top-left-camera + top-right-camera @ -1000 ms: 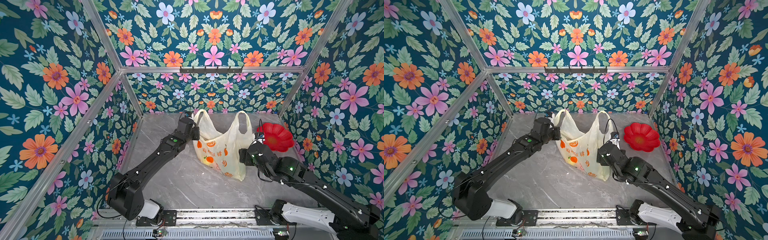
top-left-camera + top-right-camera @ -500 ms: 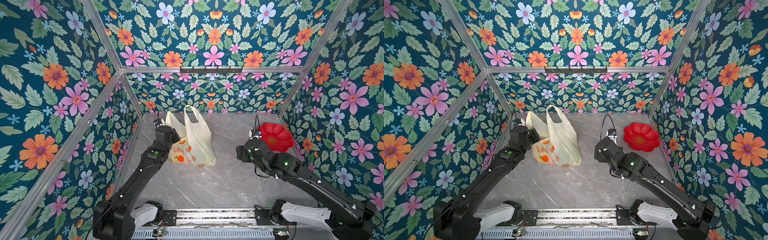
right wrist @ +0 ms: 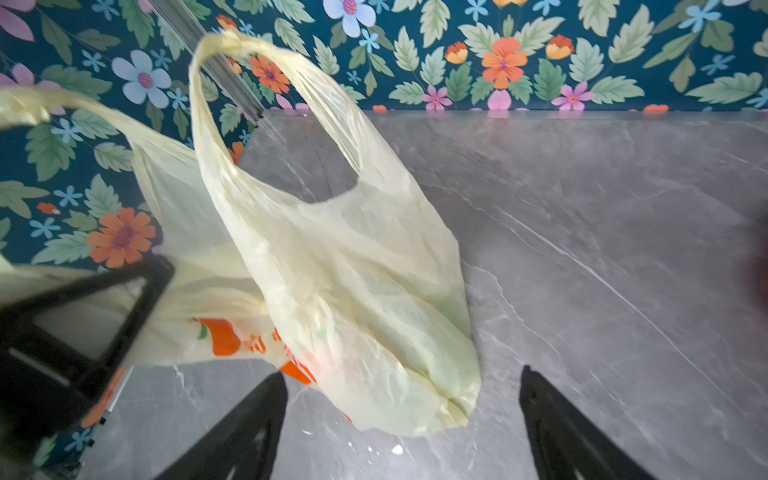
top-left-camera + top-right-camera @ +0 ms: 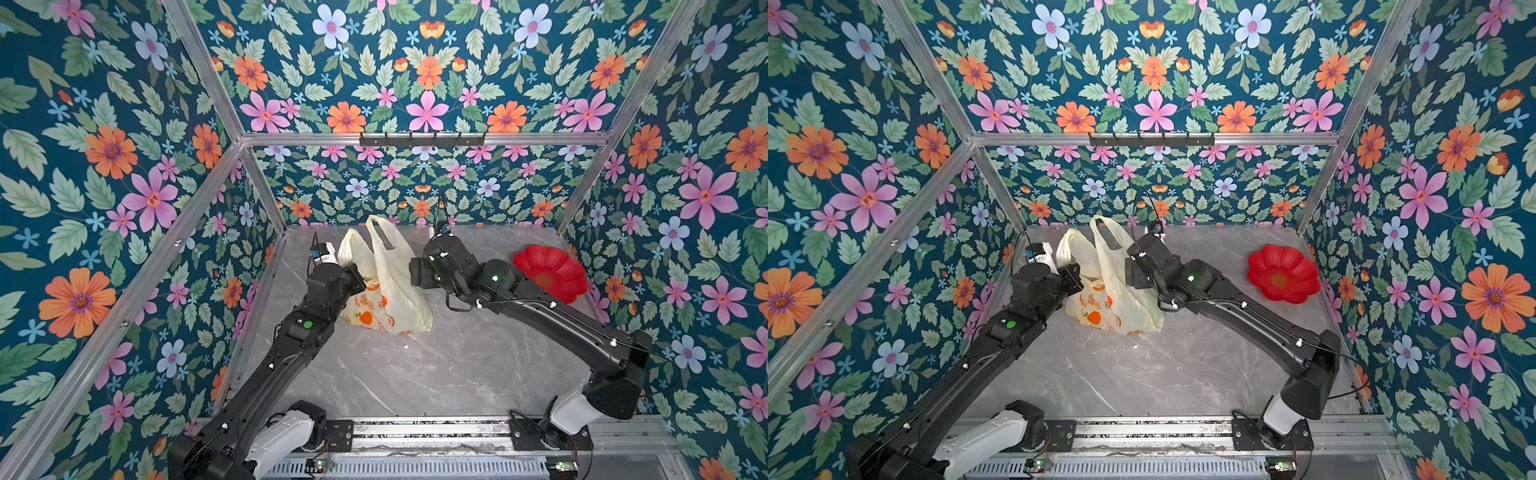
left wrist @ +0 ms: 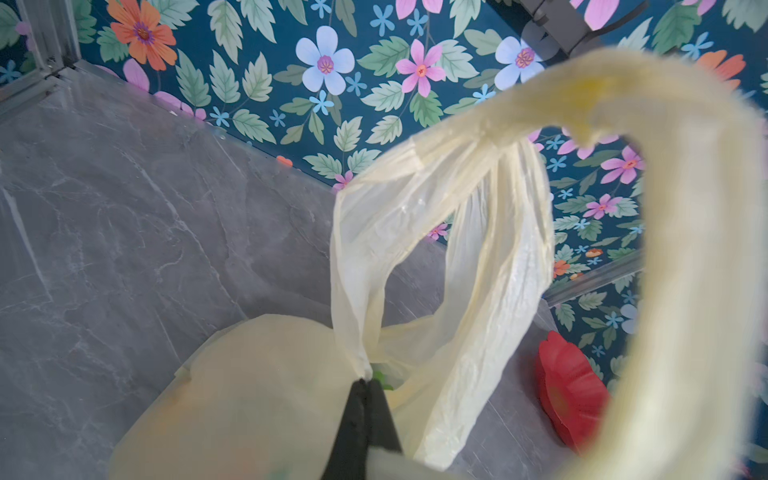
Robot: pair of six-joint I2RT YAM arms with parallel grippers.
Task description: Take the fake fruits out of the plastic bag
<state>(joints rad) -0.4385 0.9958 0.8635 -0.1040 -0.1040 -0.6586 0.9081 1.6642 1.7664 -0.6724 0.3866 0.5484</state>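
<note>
Well, the bag (image 4: 386,291) has been hauled off the middle of the surface (image 4: 415,374) toward the left wall. It sits there now, bunched and upright, with both loops sticking up. The left claw (image 5: 365,384) is pinched tight on the film at the foot of one loop, right by the mouth. A second ago the bag was stretched wide between the two arms, and half a second ago the right arm stood well apart from it. Now the right claw (image 3: 402,374) has swung back in, spread wide and empty, with the bag's bottom corner just ahead of its fingers. The fruits (image 5: 380,377) are all still inside: a speck of green peeks out beside the left claw, and faint colours show through the film. Nothing lies loose on the surface, and the plate (image 4: 548,270) on the right is bare. I'd say the emptying hasn't begun, and the right claw is only lining up a second hold to open or tip the bag.
</note>
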